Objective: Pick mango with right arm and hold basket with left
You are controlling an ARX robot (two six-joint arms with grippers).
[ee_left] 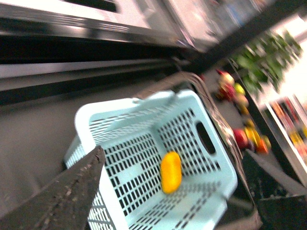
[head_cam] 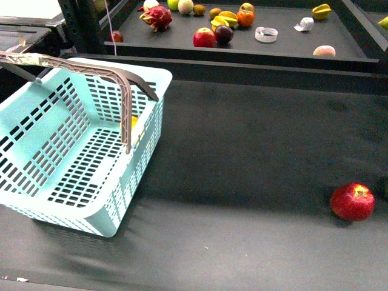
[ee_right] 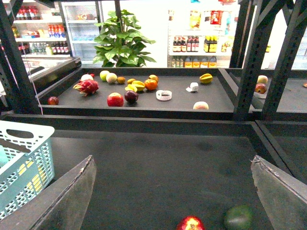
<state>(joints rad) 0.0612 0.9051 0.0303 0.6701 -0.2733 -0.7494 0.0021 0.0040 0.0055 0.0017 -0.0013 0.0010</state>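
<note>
The turquoise basket (head_cam: 91,151) stands tilted at the table's left, its grey-brown handles (head_cam: 124,91) up. The mango (ee_left: 171,171) lies inside it on the slotted floor; in the front view only a yellow glimpse (head_cam: 134,122) shows through the wall. My left gripper (ee_left: 175,201) is open above the basket (ee_left: 144,139), with one finger (ee_left: 72,191) over a basket wall; this view is blurred. My right gripper (ee_right: 175,201) is open and empty above the dark table, well to the right of the basket (ee_right: 24,163). Neither arm shows in the front view.
A red apple (head_cam: 352,201) lies at the table's right, also in the right wrist view (ee_right: 190,223) beside a green fruit (ee_right: 238,216). A raised back shelf (head_cam: 285,45) holds several fruits, among them a dragon fruit (head_cam: 157,17) and another apple (head_cam: 204,37).
</note>
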